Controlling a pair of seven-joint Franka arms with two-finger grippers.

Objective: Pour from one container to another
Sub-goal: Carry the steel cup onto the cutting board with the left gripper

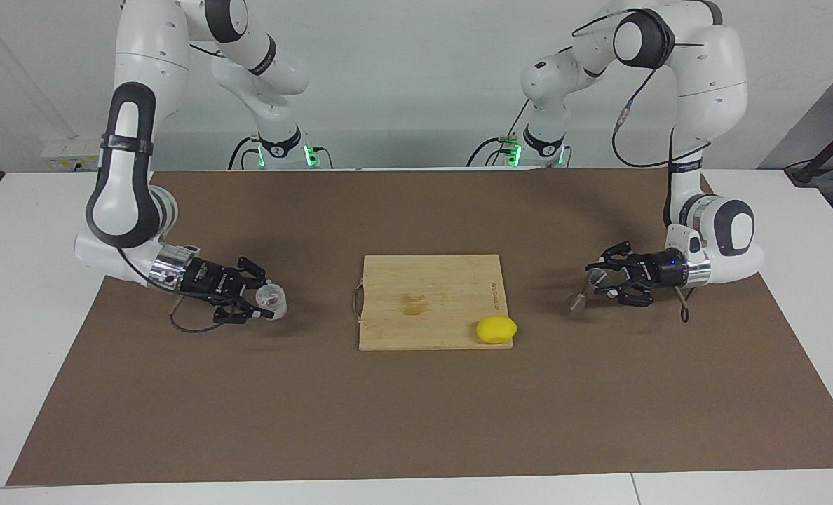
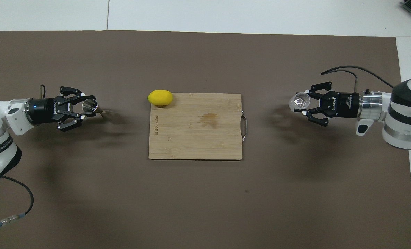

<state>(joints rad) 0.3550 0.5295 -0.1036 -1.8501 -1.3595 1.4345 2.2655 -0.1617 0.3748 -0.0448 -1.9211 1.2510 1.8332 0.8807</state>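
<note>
The clear squat cup point(image 1: 275, 299) point(image 2: 297, 100) is gripped by my right gripper point(image 1: 268, 303) point(image 2: 301, 102), which is shut on it. It hangs just above the brown mat toward the right arm's end. My left gripper point(image 1: 597, 278) point(image 2: 88, 108) is shut on the upper cone of the steel jigger point(image 1: 576, 302) point(image 2: 90, 104). The jigger is tilted and off the mat at the left arm's end. Both grippers lie roughly level and point toward the board between them.
A wooden cutting board point(image 1: 430, 280) point(image 2: 195, 138) lies mid-table on the brown mat point(image 1: 416, 414), its metal handle toward the right arm's end. A yellow lemon point(image 1: 496, 330) point(image 2: 160, 97) sits at the board's corner farther from the robots, toward the left arm's end.
</note>
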